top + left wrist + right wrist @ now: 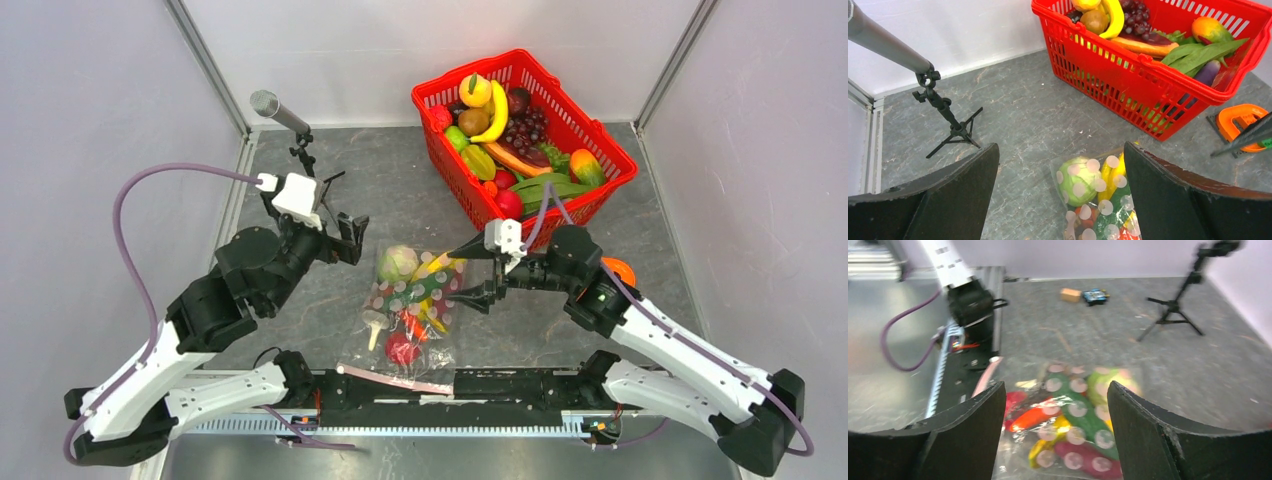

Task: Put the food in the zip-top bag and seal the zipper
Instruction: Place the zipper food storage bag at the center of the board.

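1. Nearest the arm bases, the zipper [395,379] is seen as a pale pink strip lying flat on the tabletop [400,190], just beside the mounting rail [500,385].
2. Just beyond it, the zip-top bag [440,335] is spread flat at the centre. It is filled with food: a red fruit [402,349], a mushroom [375,325], a cucumber [1075,407], a banana bunch [437,267] and a cabbage [397,263] at the far end.
3. The filling is judged done or nearly so. Whether the zipper is pressed closed cannot be told, so sealing is taken as the step left.
4. The right arm's jaws are held spread wide at the bag's right edge, with nothing gripped between them.
5. The left arm's jaws are parked fully apart and empty, near the bag's far-left corner and clear of it.
6. Further back, a red basket [610,150] heaped with spare toy produce is noted.
7. A microphone stand [290,125] is seen at the far left.
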Tool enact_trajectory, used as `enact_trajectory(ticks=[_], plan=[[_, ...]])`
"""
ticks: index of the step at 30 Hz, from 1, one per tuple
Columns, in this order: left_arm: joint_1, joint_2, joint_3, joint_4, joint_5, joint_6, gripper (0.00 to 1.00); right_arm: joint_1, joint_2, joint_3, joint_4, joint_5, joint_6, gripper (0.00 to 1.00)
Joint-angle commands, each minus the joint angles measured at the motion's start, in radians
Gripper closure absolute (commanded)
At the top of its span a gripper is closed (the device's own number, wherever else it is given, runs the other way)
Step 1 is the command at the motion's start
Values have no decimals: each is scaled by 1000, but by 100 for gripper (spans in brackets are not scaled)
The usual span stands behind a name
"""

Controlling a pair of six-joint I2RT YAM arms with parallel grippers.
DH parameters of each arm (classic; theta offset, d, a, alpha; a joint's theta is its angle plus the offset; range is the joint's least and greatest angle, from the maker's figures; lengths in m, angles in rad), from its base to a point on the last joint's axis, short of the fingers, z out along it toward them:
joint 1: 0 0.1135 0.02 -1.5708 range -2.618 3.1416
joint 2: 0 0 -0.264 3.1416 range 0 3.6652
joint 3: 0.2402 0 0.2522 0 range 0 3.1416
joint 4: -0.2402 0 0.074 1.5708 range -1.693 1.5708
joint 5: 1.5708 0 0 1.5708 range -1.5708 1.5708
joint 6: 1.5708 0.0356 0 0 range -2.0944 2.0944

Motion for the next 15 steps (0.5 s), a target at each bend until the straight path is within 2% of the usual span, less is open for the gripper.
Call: enact_trajectory(ticks=[1,5,8,12,15], plan=[[2,7,-23,42,6,-33,0,-1,-57,13,8,381,-13,21],[19,63,-52,27,13,-58,0,-1,-88,11,21,753,22,16],[89,106,-59,33,103,-100,0,-3,-101,45,5,921,8,12],[328,147,-69,38,310,-168,0,-10,-104,103,-43,1142,-17,4],[505,140,-120,83,414,-230,0,-50,-80,163,-133,1306,-24,2]])
